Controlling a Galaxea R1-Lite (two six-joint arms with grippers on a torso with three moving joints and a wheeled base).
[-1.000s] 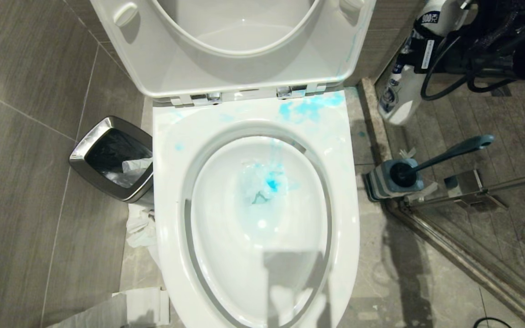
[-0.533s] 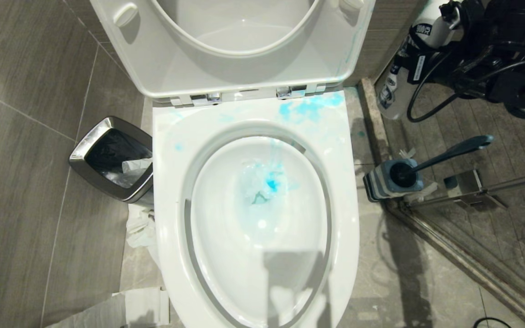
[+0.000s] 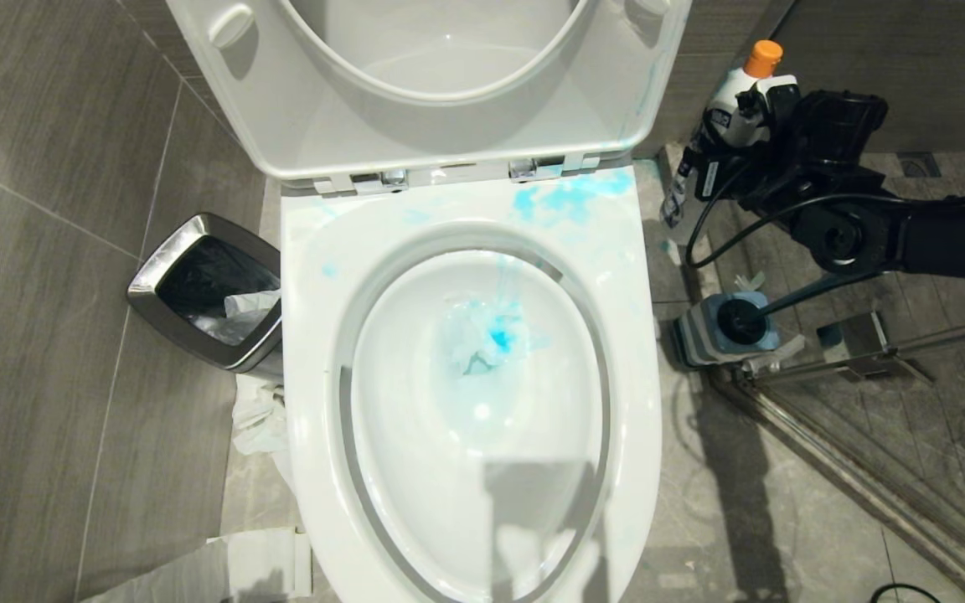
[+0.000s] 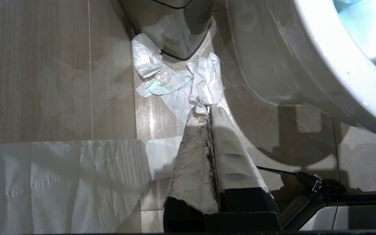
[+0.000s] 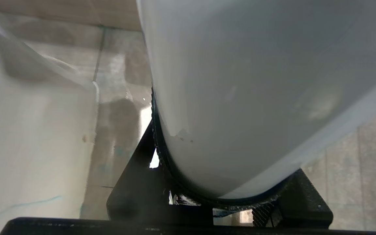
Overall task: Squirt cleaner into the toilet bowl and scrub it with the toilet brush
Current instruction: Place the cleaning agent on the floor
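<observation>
The white toilet bowl (image 3: 315, 352) fills the middle of the head view, seat and lid raised. Blue smears mark its back right rim, and blue liquid and tissue lie in the water. At the upper right my right gripper (image 3: 763, 109) is shut on the cleaner (image 3: 730, 94), orange cap up, beside the bowl's back corner. The bottle's white body (image 5: 240, 81) fills the right wrist view. The toilet brush (image 3: 738, 321) stands in its grey-blue holder (image 3: 700, 343) below the arm, which hides the end of its handle. My left gripper (image 4: 209, 107), taped fingers shut and empty, hangs over the floor by the bowl's base (image 4: 273, 65).
A steel-rimmed bin (image 3: 206, 289) stands left of the bowl, with crumpled tissue (image 3: 260, 419) beside it and a paper sheet (image 3: 223, 569) on the floor nearer me. A glass door's metal track (image 3: 868, 477) and bracket (image 3: 859, 339) run along the right. Grey tiled wall stands behind.
My right arm has come down into the picture and toward the toilet with the cleaner. The orange cap now shows on top, and the arm now covers the end of the brush handle.
</observation>
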